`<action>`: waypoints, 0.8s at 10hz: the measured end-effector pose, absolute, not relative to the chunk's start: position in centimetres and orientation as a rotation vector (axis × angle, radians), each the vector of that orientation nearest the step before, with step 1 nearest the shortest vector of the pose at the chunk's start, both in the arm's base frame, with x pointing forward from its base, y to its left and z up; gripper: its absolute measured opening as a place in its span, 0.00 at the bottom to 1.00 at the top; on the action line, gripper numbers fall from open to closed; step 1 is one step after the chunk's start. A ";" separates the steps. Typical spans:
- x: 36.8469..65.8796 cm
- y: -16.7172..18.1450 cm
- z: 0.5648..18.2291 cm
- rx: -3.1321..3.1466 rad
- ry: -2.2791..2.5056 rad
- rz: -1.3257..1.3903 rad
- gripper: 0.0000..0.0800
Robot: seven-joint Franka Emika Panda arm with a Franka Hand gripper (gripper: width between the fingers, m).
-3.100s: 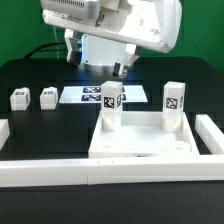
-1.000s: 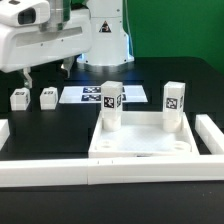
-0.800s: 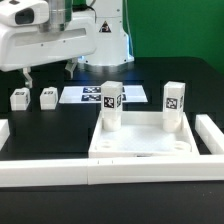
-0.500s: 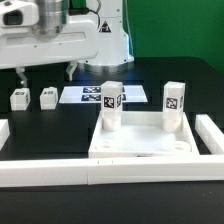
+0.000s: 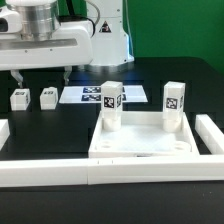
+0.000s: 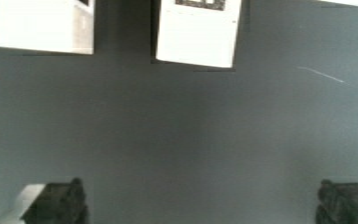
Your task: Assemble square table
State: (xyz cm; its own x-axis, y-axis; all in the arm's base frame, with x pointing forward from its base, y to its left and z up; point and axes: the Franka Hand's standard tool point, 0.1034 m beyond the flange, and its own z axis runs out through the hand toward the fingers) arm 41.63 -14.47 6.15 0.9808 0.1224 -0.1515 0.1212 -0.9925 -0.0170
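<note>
The white square table top (image 5: pixel 141 151) lies at the exterior view's right with two white tagged legs standing in its far corners, one on its left (image 5: pixel 111 108) and one on its right (image 5: pixel 174 105). Two more loose legs (image 5: pixel 19 98) (image 5: pixel 48 97) lie on the black table at the exterior view's left. My gripper (image 5: pixel 40 76) hangs open and empty just above and behind these two. In the wrist view both loose legs (image 6: pixel 43 25) (image 6: pixel 199 30) show ahead of my open gripper (image 6: pixel 202 205), whose dark fingertips (image 6: pixel 55 203) are spread wide over bare table.
The marker board (image 5: pixel 92 96) lies flat between the loose legs and the table top. Long white border rails run along the front (image 5: pixel 60 171), the exterior view's right (image 5: pixel 210 135) and left (image 5: pixel 3 130). The robot base stands behind.
My gripper has swung from above the table top to the exterior view's left and come lower over the two loose legs. No part has moved.
</note>
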 end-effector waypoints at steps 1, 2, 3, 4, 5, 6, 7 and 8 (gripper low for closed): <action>40.8 -14.1 5.9 -3.091 -0.163 0.363 0.81; 40.5 -14.2 5.5 -3.061 -0.167 0.467 0.81; 40.2 -14.4 5.2 -3.030 -0.169 0.572 0.81; 39.8 -14.3 4.8 -2.980 -0.160 0.702 0.81; 39.7 -13.4 4.4 -2.941 -0.139 0.830 0.81; 40.1 -12.7 4.0 -2.935 -0.181 0.845 0.81; 39.5 -12.4 4.0 -2.891 -0.185 0.941 0.81; 39.4 -12.5 3.8 -2.842 -0.186 1.041 0.81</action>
